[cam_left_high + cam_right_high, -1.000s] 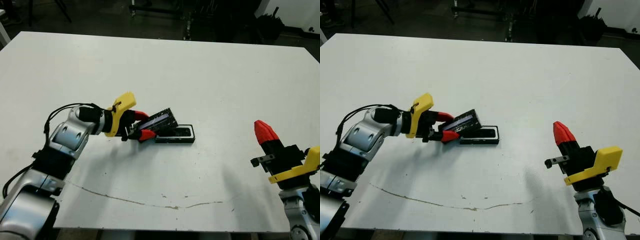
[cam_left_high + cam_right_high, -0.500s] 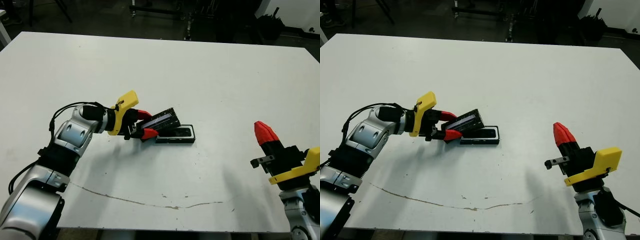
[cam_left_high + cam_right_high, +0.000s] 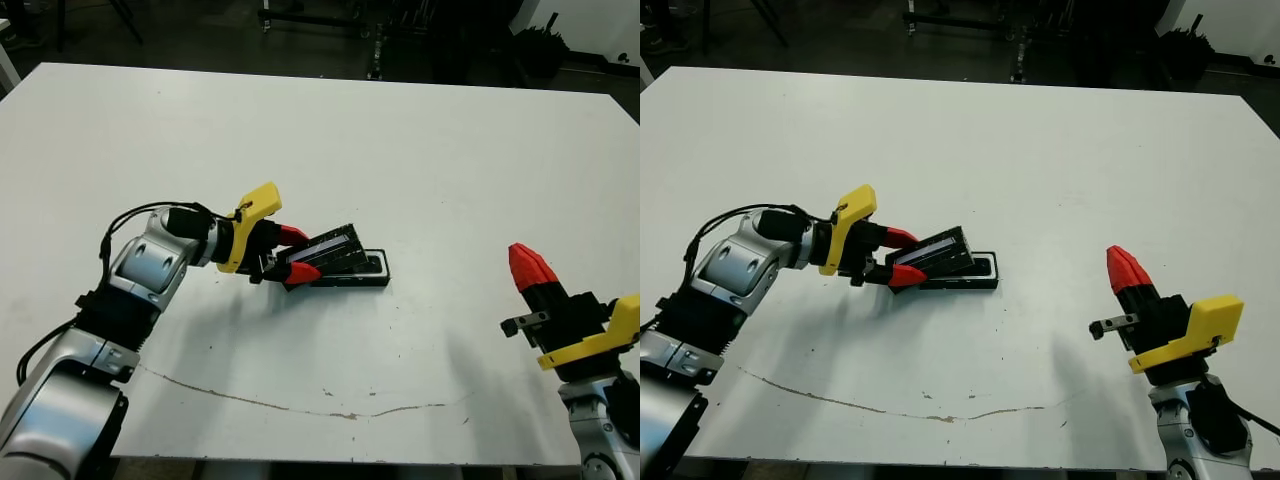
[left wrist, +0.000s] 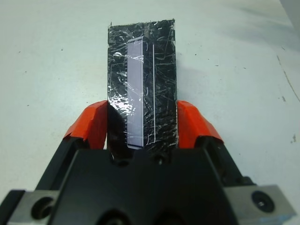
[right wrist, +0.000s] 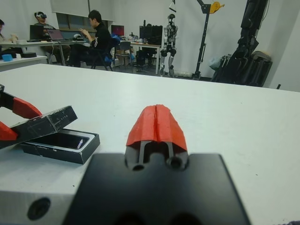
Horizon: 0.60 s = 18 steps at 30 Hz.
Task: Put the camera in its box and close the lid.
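Note:
The box (image 3: 372, 272) lies flat near the table's middle, and the glossy black camera (image 5: 65, 139) rests inside it. My left gripper (image 3: 300, 253) is shut on one end of the lid (image 3: 332, 250), a crinkly black panel. The lid slants over the box's left part, with its far end higher. In the left wrist view the lid (image 4: 143, 79) sits clamped between both red fingers (image 4: 91, 124). My right gripper (image 3: 527, 263) is shut and empty, well to the right of the box, near the table's front edge.
A thin crack-like line (image 3: 300, 405) runs across the white table near its front edge. Beyond the far edge are people seated at desks (image 5: 96, 35), a standing humanoid robot (image 5: 171, 33) and dark equipment.
My left gripper has moved a little right and lowered the lid, which now lies flatter and closer over the box. The right arm has not moved.

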### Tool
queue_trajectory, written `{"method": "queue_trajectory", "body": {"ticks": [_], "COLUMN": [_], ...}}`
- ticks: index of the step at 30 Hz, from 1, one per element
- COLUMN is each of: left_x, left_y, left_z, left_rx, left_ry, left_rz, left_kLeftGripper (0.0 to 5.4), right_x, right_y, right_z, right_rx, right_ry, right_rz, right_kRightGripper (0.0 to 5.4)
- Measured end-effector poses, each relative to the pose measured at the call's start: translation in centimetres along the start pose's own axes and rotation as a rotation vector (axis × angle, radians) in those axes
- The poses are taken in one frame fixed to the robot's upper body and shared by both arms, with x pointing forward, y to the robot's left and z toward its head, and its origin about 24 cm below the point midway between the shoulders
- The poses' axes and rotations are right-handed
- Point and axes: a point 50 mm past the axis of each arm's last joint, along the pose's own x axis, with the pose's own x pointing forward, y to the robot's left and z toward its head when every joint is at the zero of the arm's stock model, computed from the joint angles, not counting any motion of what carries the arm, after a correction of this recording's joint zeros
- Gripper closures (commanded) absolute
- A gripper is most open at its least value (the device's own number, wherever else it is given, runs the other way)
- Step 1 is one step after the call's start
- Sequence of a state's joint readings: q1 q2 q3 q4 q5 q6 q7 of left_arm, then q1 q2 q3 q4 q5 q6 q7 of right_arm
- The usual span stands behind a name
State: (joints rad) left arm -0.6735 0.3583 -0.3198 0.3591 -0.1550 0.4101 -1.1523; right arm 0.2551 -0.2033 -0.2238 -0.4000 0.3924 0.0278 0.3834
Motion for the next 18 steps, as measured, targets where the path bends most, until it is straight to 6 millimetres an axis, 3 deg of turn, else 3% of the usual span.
{"method": "queue_trajectory", "body": {"ticks": [18], "left_x": [2.3], "left_y": [0.0], "left_z": [-0.1], "left_rx": [0.217], "left_ry": [0.041], "left_rz": [0.003], "left_kLeftGripper": [2.29], "right_x": [0.0], "right_y": [0.1], "right_z": [0.0], "right_rx": [0.006], "right_ry": [-0.001], "right_rz": [0.002], "right_kRightGripper": [5.40]}}
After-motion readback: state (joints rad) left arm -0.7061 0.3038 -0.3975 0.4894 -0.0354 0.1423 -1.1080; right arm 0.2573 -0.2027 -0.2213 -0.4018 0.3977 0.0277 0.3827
